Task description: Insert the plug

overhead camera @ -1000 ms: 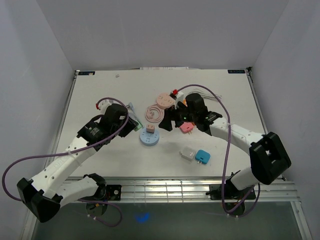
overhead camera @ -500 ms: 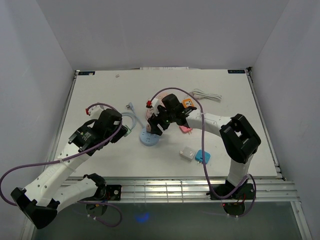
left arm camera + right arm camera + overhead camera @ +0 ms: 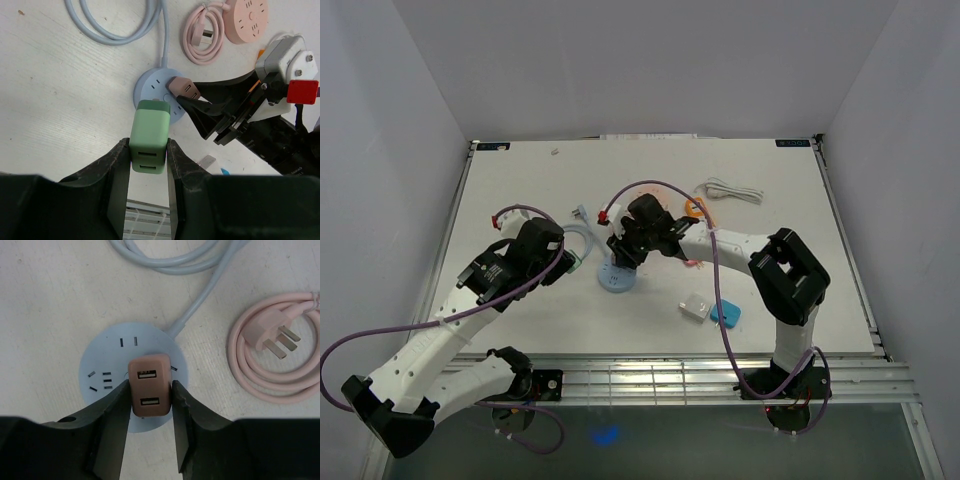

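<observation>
A round blue power strip [image 3: 107, 357] lies on the table, also seen in the top view [image 3: 617, 283]. A brownish-pink plug [image 3: 149, 385] with two USB ports stands on the strip's top face. My right gripper [image 3: 150, 390] is shut on this plug, one finger pressed on each side. My left gripper [image 3: 148, 145] is shut on a green plug [image 3: 148, 131] and holds it well above the table, to the left of the blue power strip [image 3: 150, 87]. In the left wrist view the pink plug [image 3: 182, 89] shows with the right gripper's fingers on it.
A pink round power strip [image 3: 245, 20] and its coiled pink cable [image 3: 272, 357] lie beyond the blue one. The blue strip's cable [image 3: 115, 30] loops to the far left. A white adapter [image 3: 695, 307] and a blue adapter [image 3: 726, 313] lie near the front right; a white cable [image 3: 730, 190] lies at the back.
My right arm swung left from the pink items to the blue power strip and its jaws closed on the brownish-pink plug. My left gripper drew back slightly with the green plug.
</observation>
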Motion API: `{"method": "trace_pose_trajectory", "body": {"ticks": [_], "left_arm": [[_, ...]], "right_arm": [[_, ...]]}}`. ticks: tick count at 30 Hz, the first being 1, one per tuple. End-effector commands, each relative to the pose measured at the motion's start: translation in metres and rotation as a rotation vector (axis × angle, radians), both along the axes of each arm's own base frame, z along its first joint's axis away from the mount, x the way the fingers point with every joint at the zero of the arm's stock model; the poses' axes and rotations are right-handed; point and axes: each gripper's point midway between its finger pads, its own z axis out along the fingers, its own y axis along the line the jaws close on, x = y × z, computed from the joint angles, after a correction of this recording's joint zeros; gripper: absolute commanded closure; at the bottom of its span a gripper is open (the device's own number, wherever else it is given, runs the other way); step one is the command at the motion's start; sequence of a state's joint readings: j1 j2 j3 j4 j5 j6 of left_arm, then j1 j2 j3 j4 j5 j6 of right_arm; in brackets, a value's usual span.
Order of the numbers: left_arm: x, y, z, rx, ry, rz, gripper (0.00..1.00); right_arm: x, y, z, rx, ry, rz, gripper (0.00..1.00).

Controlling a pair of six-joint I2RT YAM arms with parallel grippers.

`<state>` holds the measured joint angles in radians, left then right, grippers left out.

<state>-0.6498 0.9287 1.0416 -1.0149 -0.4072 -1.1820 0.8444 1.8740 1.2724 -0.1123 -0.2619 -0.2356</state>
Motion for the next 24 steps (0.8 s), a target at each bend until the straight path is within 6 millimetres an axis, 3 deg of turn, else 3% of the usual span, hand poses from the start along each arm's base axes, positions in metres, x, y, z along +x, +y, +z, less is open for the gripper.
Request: {"method": "trace_pose_trajectory", "body": {"ticks": [1,5,9,13,18,22,23,24], "left_arm": [[0.003,-0.001,0.007,-0.011,-0.040,-0.016,1.00],[0.001,-0.007,-0.003,-0.013,-0.018,-0.048,1.00],[0.000,-0.018,-0.011,-0.030,0.007,-0.097,1.00],[-0.002,-0.028,-0.027,-0.052,0.029,-0.149,1.00],[-0.003,-0.043,-0.038,-0.059,0.068,-0.229,1.00],[-0.001,-0.055,-0.049,-0.049,0.113,-0.287,1.00],[0.001,-0.058,-0.049,-0.052,0.109,-0.298,1.00],[0.000,-0.059,-0.051,-0.050,0.114,-0.310,1.00]], "right_arm": [[0.013,0.008,0.007,0.007,-0.044,-0.038,0.60],[0.012,-0.002,0.001,-0.006,-0.026,-0.124,0.76],[0.007,-0.018,-0.001,-0.020,-0.011,-0.286,0.83],[-0.009,-0.043,-0.008,-0.015,0.061,-0.456,0.84],[-0.031,-0.045,-0.013,-0.040,0.129,-0.566,0.83],[-0.038,-0.049,-0.013,-0.101,0.112,-0.668,0.71],[-0.041,-0.050,-0.013,-0.104,0.120,-0.679,0.57],[-0.041,-0.049,-0.012,-0.092,0.124,-0.683,0.51]]}}
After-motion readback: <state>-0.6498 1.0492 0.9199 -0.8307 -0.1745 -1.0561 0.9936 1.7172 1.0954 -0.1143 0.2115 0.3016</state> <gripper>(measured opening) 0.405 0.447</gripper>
